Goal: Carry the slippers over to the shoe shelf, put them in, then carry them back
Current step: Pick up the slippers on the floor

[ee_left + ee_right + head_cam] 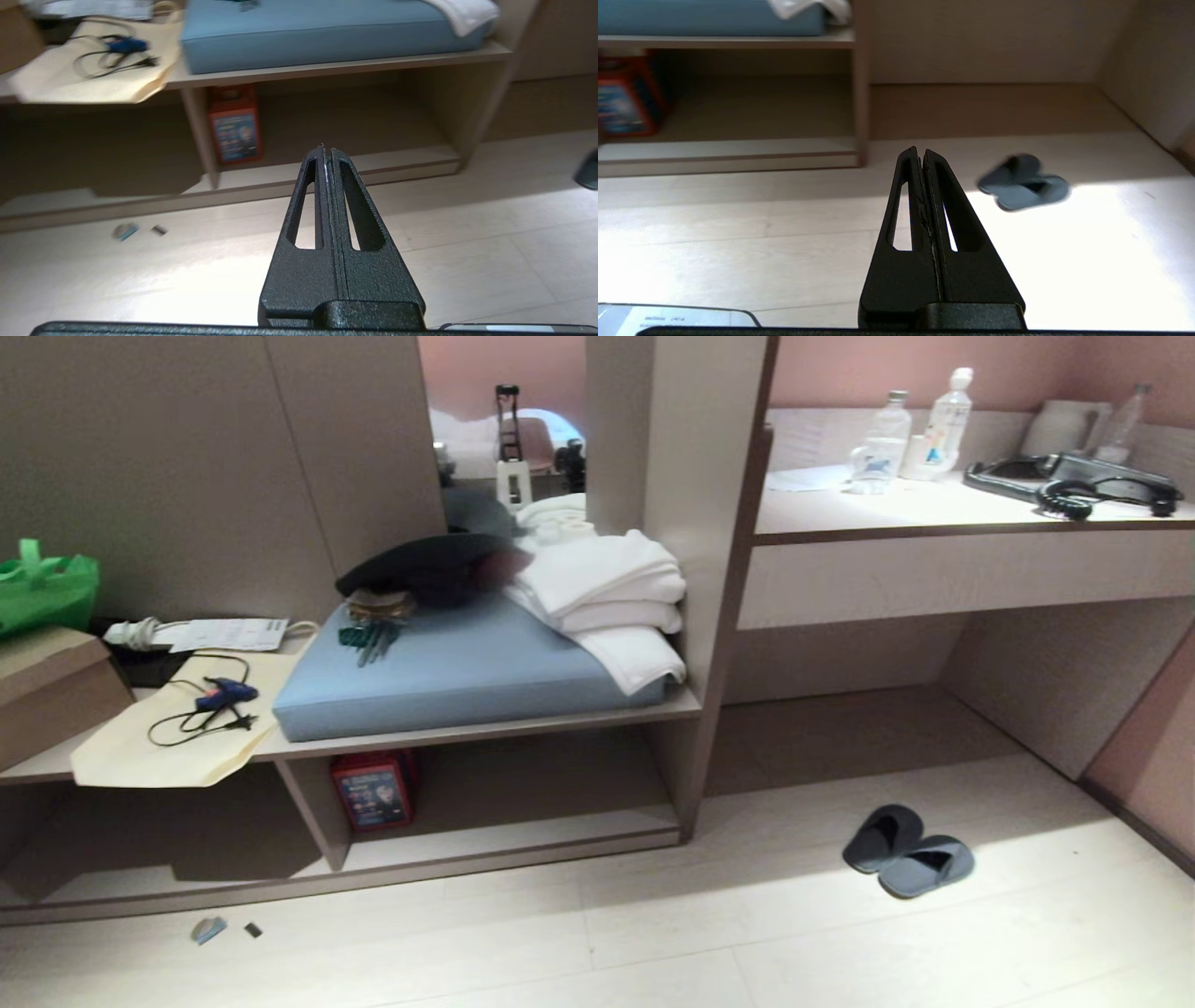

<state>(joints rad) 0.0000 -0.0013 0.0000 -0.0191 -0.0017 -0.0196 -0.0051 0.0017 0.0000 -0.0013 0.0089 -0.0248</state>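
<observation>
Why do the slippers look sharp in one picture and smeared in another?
Head view: the slippers are crisp, at the edge of a bright floor patch. Right wrist view: they look blurred, edges soft, beside glare. Left wrist view: only a dark sliver shows.

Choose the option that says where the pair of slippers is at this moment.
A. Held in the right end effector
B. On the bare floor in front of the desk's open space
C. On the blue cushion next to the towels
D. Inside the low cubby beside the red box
B: the slippers lie side by side on the floor, outside the shoe shelf, and no end effector touches them.
</observation>
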